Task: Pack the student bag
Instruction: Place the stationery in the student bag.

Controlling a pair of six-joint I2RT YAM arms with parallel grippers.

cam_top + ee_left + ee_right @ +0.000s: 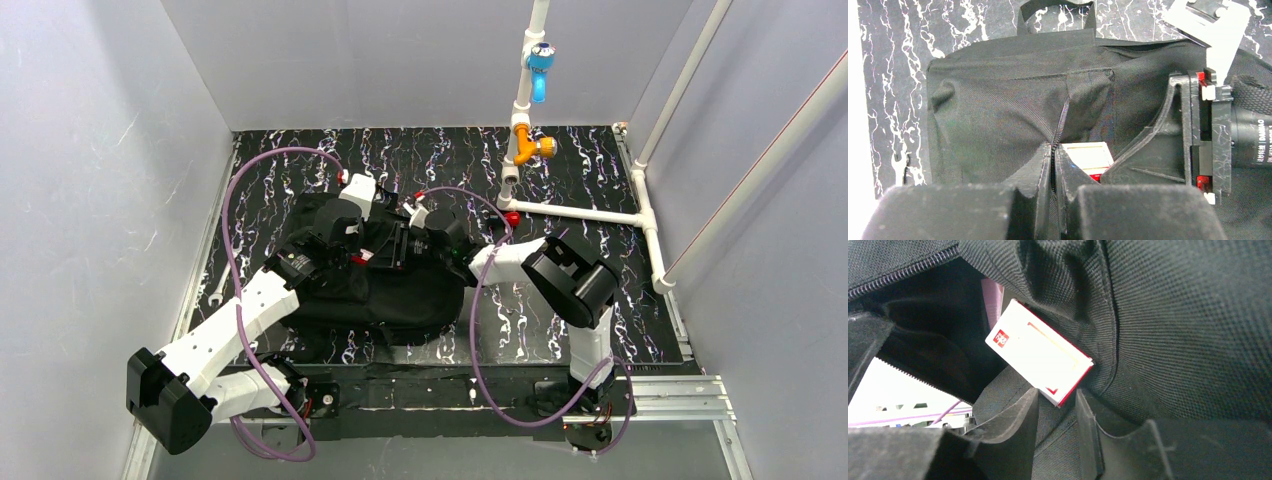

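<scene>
1. Two arms meet over the student bag [385, 295]. It lies flat on the black marbled table [560, 170], left of centre, in front of the left arm's base.
2. Left gripper [1054, 167]: jaws pinched together on the bag's zipper [1062, 117] edge. The fabric is drawn taut up to the fingers, so that lip of the opening is raised.
3. Right gripper [1057, 407]: nose is inside the bag opening with black fabric all around it. Jaws stand a little apart, and one corner of a flat white box [1040, 357] with red edging sits in the gap. Can't tell whether the pads clamp it or only flank it.
4. Box is tilted and lies against the inner fabric wall, with a small red logo near its upper corner. In the left wrist view it shows just right of the left fingers, inside the opening, between them and the right gripper's body.
5. Top loop [1055, 6] lies on the table at the far edge of the bag in the left wrist view.
6. From overhead, both wrists sit close together over the bag's far half, and purple cables [232, 230] arc from each arm.
7. White pipe frame [580, 212] stands at the table's right rear, well apart from the bag.
</scene>
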